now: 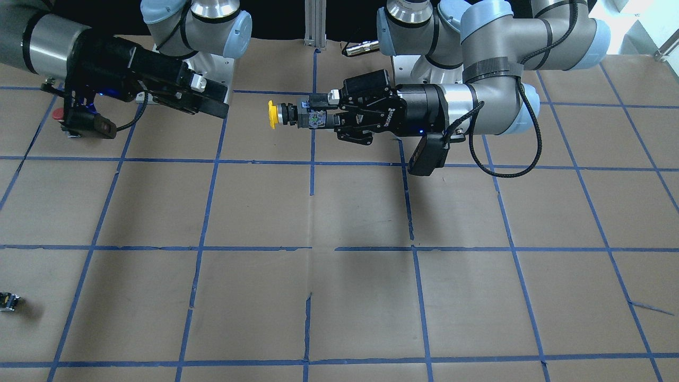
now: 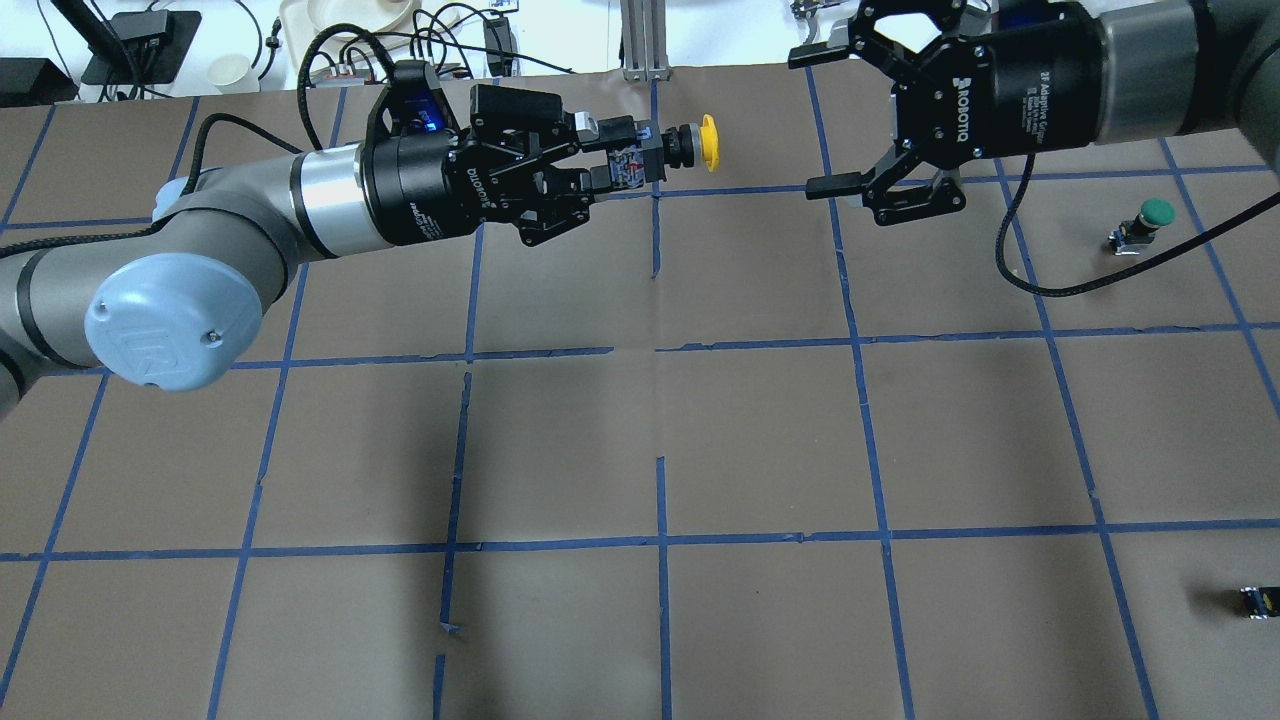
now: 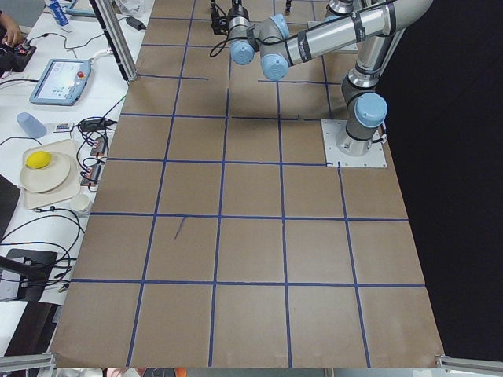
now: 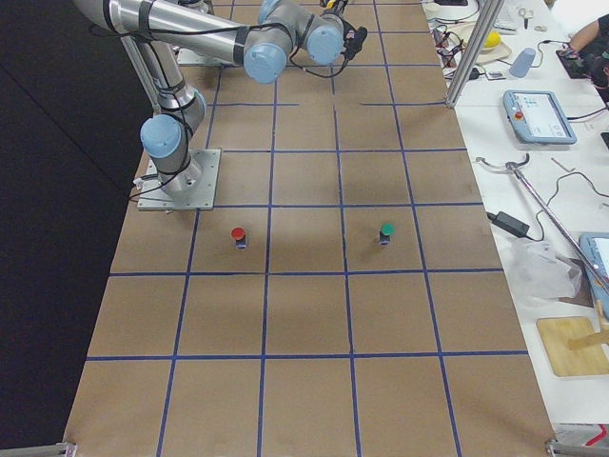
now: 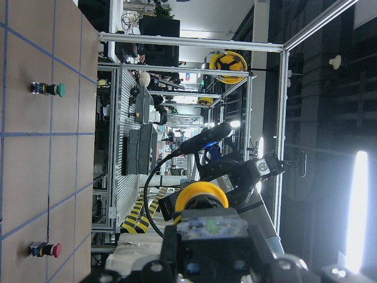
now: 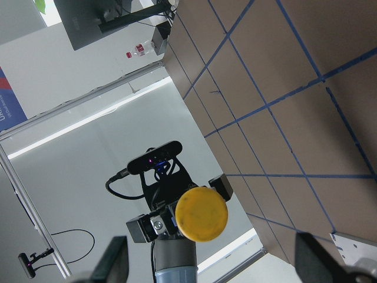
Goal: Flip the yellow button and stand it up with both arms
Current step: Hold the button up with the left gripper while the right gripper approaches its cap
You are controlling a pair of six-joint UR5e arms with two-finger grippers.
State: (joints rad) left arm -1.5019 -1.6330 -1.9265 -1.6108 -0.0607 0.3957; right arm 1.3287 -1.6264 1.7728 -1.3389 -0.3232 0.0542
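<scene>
The yellow button (image 2: 700, 141) is held in the air on its side, with its yellow cap pointing at my right gripper. My left gripper (image 2: 628, 160) is shut on its grey block base. In the front view the button (image 1: 276, 114) sticks out leftward from the left gripper (image 1: 316, 118). My right gripper (image 2: 812, 120) is open and empty, a short gap from the cap and facing it; it also shows in the front view (image 1: 218, 100). The right wrist view shows the cap (image 6: 202, 214) face-on between its spread fingers (image 6: 115, 262). The left wrist view shows the cap (image 5: 200, 196) from behind.
A green-capped button (image 2: 1150, 218) stands on the brown papered table (image 2: 760, 430) under the right arm. A red-capped button (image 4: 238, 235) stands near the right arm's base.
</scene>
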